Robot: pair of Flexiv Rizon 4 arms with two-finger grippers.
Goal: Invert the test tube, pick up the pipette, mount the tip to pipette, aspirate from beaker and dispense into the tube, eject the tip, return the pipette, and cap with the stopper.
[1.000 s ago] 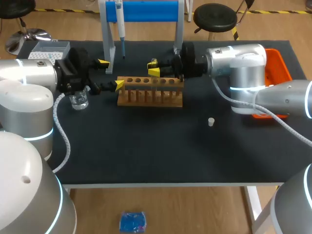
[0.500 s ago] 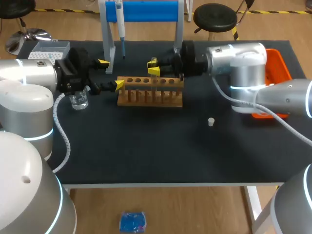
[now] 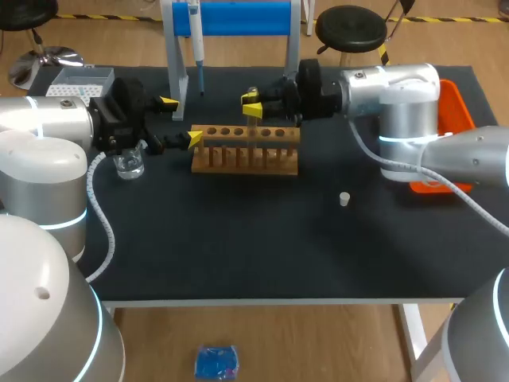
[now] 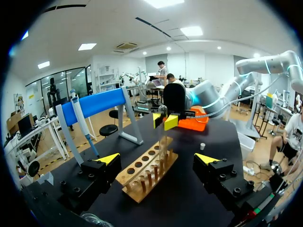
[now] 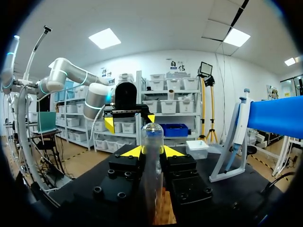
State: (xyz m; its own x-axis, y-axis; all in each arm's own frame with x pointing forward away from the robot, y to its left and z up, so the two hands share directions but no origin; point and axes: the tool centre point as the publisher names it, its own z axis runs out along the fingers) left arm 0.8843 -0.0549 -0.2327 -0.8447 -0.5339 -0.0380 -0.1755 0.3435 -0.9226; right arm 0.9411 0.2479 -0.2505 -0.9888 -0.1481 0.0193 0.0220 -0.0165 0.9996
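While right fingers [image 3: 251, 109] clamp test tube [image 5: 152, 142] over rack [image 3: 245, 155] | left fingers [image 3: 195, 138] wide | stopper [image 3: 344, 199] apart

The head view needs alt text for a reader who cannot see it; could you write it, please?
My right gripper holds a clear test tube between its fingers, over a wooden rack on the black table. My left gripper sits open at the rack's left end, beside a glass beaker; a small white stopper lies alone nearer the front.
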